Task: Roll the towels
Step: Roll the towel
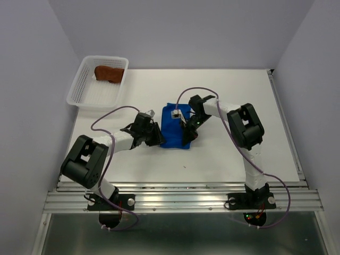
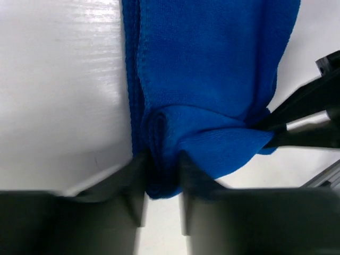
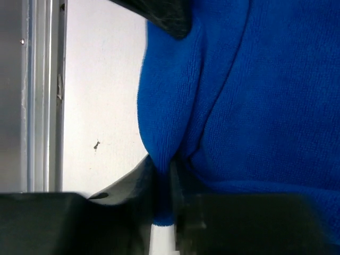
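The blue towel lies folded at the table's middle, between both grippers. My left gripper is at its near left corner. In the left wrist view, the jaws are shut on a thick fold of blue cloth. My right gripper is at the near right corner, shut on a thin pinch of the towel that sticks out between its fingers. The rust-brown towel lies bunched in the far end of the white basket.
The white mesh basket stands at the table's far left corner. A metal rail runs along the near edge, by the arm bases. The right gripper's dark fingers show at the right of the left wrist view.
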{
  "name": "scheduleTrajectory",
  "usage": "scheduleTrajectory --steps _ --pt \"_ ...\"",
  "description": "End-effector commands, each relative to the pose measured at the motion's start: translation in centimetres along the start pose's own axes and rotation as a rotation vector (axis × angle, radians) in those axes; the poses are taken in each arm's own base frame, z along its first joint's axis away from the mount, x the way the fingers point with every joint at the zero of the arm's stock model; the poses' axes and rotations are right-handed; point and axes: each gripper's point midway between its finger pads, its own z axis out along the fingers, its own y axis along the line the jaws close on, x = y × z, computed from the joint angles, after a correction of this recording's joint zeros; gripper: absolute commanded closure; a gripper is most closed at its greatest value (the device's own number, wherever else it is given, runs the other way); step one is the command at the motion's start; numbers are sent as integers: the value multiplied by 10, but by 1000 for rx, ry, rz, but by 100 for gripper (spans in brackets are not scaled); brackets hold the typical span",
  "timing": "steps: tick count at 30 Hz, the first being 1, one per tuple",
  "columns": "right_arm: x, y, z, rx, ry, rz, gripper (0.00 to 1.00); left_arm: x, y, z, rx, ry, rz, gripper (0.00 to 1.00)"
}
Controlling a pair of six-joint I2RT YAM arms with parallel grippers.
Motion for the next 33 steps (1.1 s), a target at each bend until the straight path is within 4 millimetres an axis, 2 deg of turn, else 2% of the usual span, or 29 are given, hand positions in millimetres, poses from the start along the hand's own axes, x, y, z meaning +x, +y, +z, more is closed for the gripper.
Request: scheduleTrajectory --steps 1,2,3,4,5,6,8,9,10,12,13,14,16,17,18,19,20,21,22,23,24,27,31,33 --pt "5 -27 -10 90 93 -148 54 -16 -10 9 8 -17 26 78" --pt "9 -31 -15 113 131 -174 42 -17 -11 10 8 -14 23 88" --pt "4 -31 -20 128 134 -193 31 -19 -14 12 11 -5 1 100" --pt "0 -32 -27 145 131 -201 27 -22 -19 12 21 -10 -4 100" --pt "-13 -34 -34 167 123 -237 23 -24 -21 13 17 -6 -13 100" --pt "-26 -31 -41 188 105 -262 11 -25 -22 13 12 -2 -26 100" --pt "-46 -27 -52 217 80 -288 8 -22 -19 14 -4 29 -34 100" --pt "-60 -30 -57 256 46 -283 0 -29 -22 14 -15 21 -34 100" --pt "-79 -32 -65 309 -1 -289 0 -25 -14 11 -68 44 -30 100" --pt "-102 -29 -74 341 -61 -291 0 -35 -17 7 -87 30 -19 100" --pt "-126 -34 -84 398 -116 -323 0 -36 -19 3 -93 33 -12 100" --pt "-136 -36 -90 443 -153 -250 0 -43 -22 0 -86 20 -14 100" --pt "-156 -36 -105 518 -223 -228 0 -47 -29 -5 -42 22 -19 100" --pt "-158 -47 -117 621 -233 -192 0 -50 -25 -7 -41 20 -39 100" --pt "-162 -49 -124 674 -262 -179 0 -51 -24 -8 -34 21 -59 100" --pt "-178 -52 -136 743 -333 -220 0 -50 -25 -9 -16 39 -78 100" --pt "-164 -46 -140 800 -360 -163 0 -49 -23 -10 -11 51 -95 100" --pt "-177 -39 -143 840 -417 -215 0 -50 -21 -11 -3 62 -132 100" --pt "-172 -35 -140 873 -422 -213 0 -50 -19 -12 0 76 -146 100" --pt "-154 -29 -141 952 -398 -194 0 -49 -17 -13 -10 94 -163 100" --pt "-153 -21 -129 961 -385 -218 0 -52 -13 -16 -11 103 -191 100" --pt "-129 -10 -109 989 -305 -204 0 -57 -8 -21 -13 144 -245 100" --pt "-109 -1 -71 1029 -199 -246 0 -48 0 -18 -20 254 -331 100" --pt "-103 -1 -54 1062 -144 -268 0 -44 -7 -19 7 291 -349 100"
